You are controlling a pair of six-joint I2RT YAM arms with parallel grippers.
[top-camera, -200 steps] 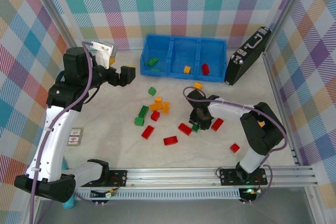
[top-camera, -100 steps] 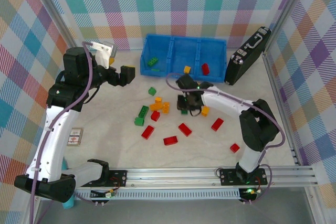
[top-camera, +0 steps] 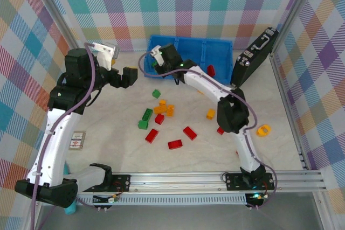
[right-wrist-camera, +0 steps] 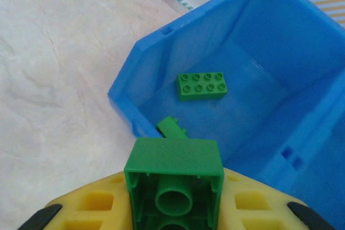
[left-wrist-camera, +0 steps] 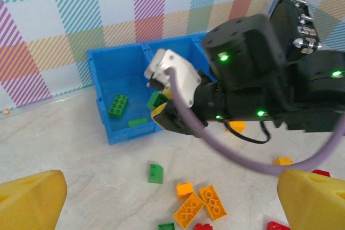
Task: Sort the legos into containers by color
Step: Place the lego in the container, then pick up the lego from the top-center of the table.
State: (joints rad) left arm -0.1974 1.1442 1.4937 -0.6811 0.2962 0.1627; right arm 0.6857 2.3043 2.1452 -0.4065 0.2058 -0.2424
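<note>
My right gripper (top-camera: 161, 61) is shut on a green lego (right-wrist-camera: 173, 181), held underside up just above the near wall of the blue tray's (top-camera: 188, 40) left compartment. A green eight-stud lego (right-wrist-camera: 202, 85) and a thin green one (right-wrist-camera: 173, 128) lie inside that compartment (left-wrist-camera: 102, 74). A red lego (top-camera: 211, 70) sits in the right compartment. Loose legos lie on the table: green (top-camera: 156, 93), orange (top-camera: 170, 110), red (top-camera: 174, 144). My left gripper (top-camera: 131, 76) hovers left of the tray, open, with nothing between its yellow fingertips (left-wrist-camera: 29, 203). The left wrist view looks at the right gripper (left-wrist-camera: 161, 112).
A black case (top-camera: 254, 56) with a handle leans at the tray's right end. A small card (top-camera: 78, 139) lies at the near left. An orange lego (top-camera: 211, 114) and a yellow-orange piece (top-camera: 263, 130) lie near the right arm. Plaid walls enclose the table.
The right arm has swung from the table's middle up to the tray's left compartment, carrying the green lego. The left arm has not moved.
</note>
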